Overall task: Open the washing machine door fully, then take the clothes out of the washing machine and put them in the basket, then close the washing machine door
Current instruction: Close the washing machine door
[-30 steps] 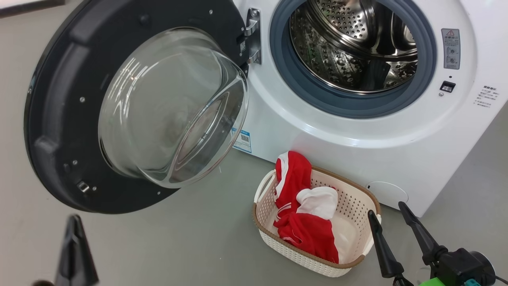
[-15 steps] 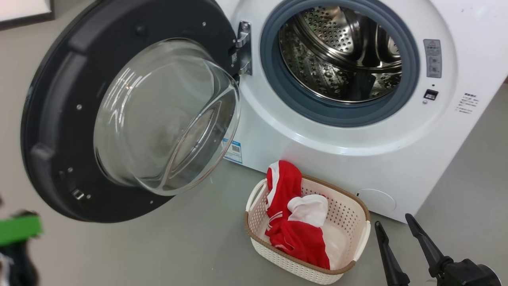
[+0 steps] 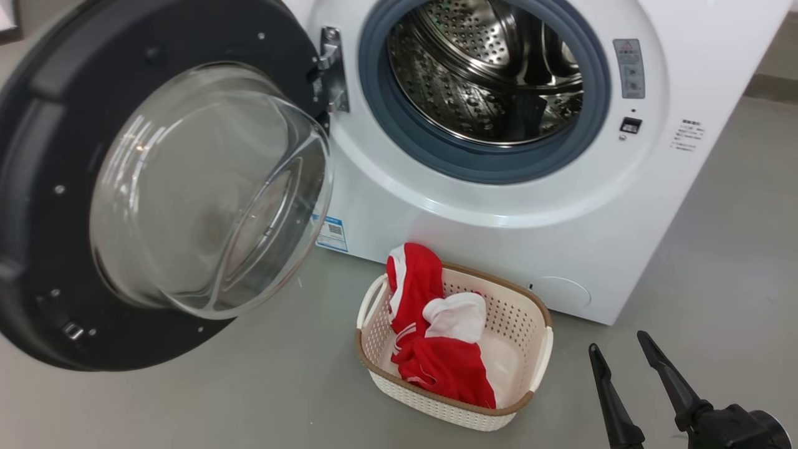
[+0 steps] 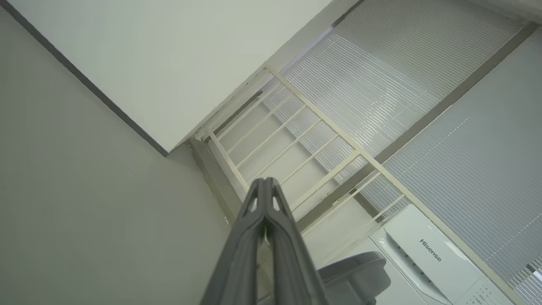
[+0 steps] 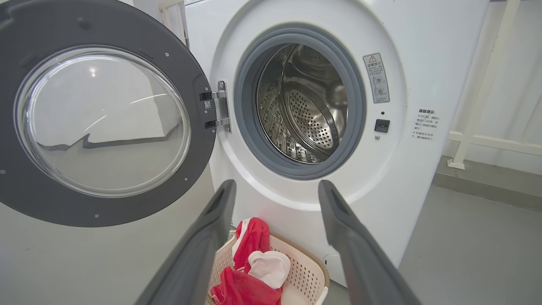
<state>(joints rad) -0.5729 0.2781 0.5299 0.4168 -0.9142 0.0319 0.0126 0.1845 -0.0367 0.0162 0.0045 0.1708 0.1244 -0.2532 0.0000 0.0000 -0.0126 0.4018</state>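
In head view washing machine door cut off at left; sticker txt unreadable.

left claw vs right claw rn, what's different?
Left claw is shut, fingers pressed together; right claw stands wide open. Left claw points at a white railing; right claw faces the open washer. Both have long dark fingers and hold nothing.

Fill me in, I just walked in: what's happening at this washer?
A two-armed robot is unloading laundry. The washing machine door hangs wide open, the drum looks empty, and the clothes lie in the basket before the washing machine. The right gripper is open and empty beside the basket; the left gripper is shut, holding nothing. Only closing the door remains.
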